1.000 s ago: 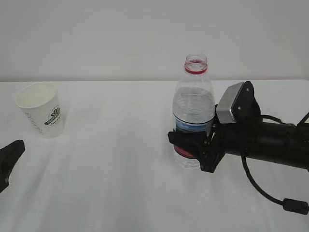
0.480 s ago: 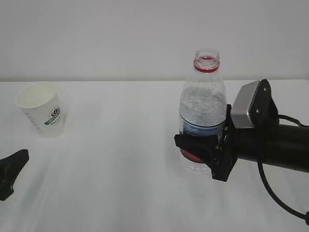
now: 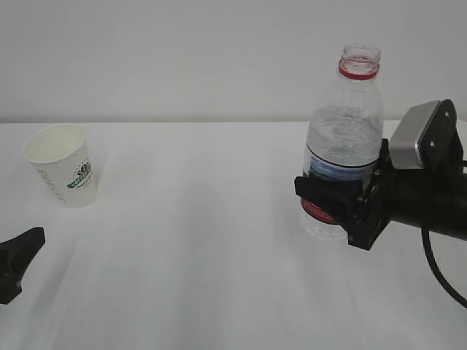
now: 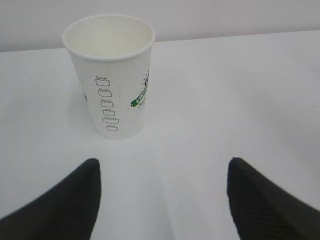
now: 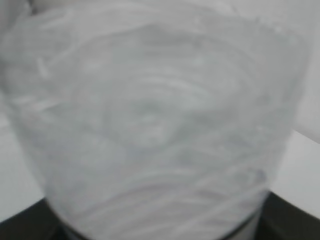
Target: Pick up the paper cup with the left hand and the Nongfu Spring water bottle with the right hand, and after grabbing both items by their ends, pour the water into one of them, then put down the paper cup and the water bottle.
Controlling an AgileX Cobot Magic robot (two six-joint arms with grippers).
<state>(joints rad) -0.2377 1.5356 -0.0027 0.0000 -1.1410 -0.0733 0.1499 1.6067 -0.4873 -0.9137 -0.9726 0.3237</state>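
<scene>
Even bright light — right wrist view blurred.

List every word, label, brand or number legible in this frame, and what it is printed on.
None can be read.
White tapered paper cup: green logo with lettering, blurred; column of small checkbox labels, too small to read.
Clear ribbed plastic bottle: red and blue label, mostly behind the right gripper; no legible text.

Lab: bare white table (image 3: pixel 197 219), wall (image 3: pixel 182 58)

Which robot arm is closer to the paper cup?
Left. The left tool sits open just in front of the paper cup, not touching it. The right tool is far across the table, gripping the water bottle.
</scene>
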